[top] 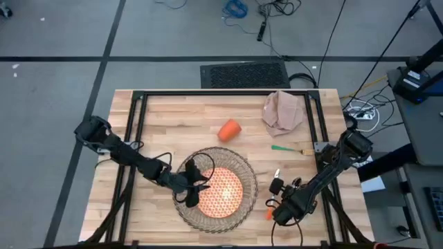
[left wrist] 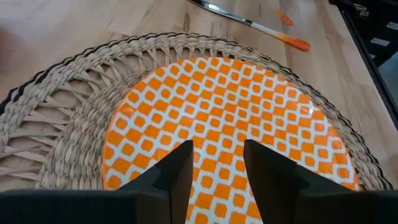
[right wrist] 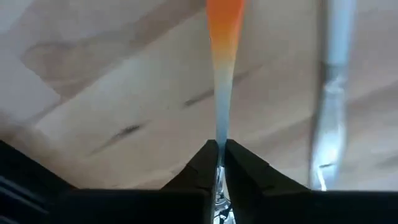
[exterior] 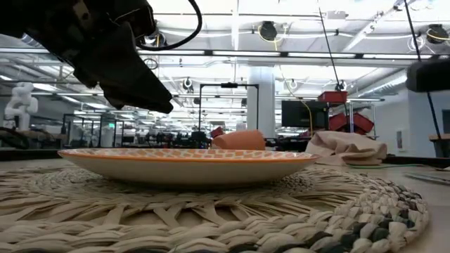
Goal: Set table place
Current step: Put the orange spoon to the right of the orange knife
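Placemat (top: 216,185) near front edge of table (top: 166,114), orange-checked plate (top: 221,191) centred on it: done. Left gripper (top: 196,181) hovers over plate's left part, fingers narrowly apart, empty. Right gripper (right wrist: 217,149) pinched on orange-handled cutlery (right wrist: 222,37) just right of placemat, second utensil (right wrist: 329,93) beside it. Left to do, by judgement: cup (top: 228,130) lying mid-table, napkin (top: 282,112) crumpled near back right corner, green-handled piece (top: 285,147) near right edge.

My left gripper (top: 196,188) hangs over the orange-checked round plate (top: 223,193), which sits on the round woven wicker placemat (top: 243,173). Behind lie the small orange cup (top: 228,130) and, rightward, the crumpled beige cloth napkin (top: 282,113). My right gripper (top: 275,203) pinches an orange-handled utensil (right wrist: 223,37) beside the mat.
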Robot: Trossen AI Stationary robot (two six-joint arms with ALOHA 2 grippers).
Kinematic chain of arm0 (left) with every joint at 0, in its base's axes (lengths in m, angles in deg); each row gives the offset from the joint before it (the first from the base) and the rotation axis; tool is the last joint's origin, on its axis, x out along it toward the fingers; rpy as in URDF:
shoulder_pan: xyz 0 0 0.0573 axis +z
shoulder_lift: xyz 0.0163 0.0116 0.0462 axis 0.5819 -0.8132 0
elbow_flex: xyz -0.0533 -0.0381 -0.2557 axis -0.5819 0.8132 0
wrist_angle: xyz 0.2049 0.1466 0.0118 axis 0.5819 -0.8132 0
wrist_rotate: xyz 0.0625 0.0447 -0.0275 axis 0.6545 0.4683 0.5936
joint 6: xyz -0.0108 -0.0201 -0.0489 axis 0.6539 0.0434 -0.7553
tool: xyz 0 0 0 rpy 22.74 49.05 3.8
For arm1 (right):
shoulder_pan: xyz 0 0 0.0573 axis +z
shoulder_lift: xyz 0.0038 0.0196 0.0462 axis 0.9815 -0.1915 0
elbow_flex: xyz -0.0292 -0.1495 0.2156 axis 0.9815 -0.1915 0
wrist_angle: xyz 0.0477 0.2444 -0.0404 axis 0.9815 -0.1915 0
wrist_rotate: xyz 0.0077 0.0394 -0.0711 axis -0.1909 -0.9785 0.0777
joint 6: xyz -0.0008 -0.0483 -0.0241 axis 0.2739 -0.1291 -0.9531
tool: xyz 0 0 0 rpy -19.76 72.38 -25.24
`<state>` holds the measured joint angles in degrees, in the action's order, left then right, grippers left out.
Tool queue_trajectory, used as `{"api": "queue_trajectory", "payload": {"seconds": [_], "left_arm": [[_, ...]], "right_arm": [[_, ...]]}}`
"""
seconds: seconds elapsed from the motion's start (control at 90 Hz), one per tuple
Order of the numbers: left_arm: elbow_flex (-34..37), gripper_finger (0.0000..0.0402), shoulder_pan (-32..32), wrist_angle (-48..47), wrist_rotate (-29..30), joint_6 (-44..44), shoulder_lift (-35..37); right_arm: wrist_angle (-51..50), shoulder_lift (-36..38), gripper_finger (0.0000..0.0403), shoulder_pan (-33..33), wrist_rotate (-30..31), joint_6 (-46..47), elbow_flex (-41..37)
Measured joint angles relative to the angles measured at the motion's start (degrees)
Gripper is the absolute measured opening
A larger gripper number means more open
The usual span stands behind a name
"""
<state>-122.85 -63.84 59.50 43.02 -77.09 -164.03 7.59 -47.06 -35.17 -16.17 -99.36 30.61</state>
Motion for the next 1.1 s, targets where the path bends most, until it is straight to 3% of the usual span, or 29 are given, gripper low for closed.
{"api": "queue_trajectory", "payload": {"seconds": [0.611,0.911,1.1], "left_arm": [[0.0,0.0128,0.0,0.0,0.0,-0.4,0.0],[0.0,0.0128,0.0,0.1,0.0,-0.4,0.0],[0.0,0.0128,0.0,0.1,0.0,-0.3,0.0]], "right_arm": [[2.6,0.0,0.0018,-1.4,-4.3,5.4,-2.5],[1.6,0.0,0.0091,-1.4,-5.4,8.4,-2.5],[0.2,0.2,0.011,-1.7,-1.9,17.1,-1.4]]}}
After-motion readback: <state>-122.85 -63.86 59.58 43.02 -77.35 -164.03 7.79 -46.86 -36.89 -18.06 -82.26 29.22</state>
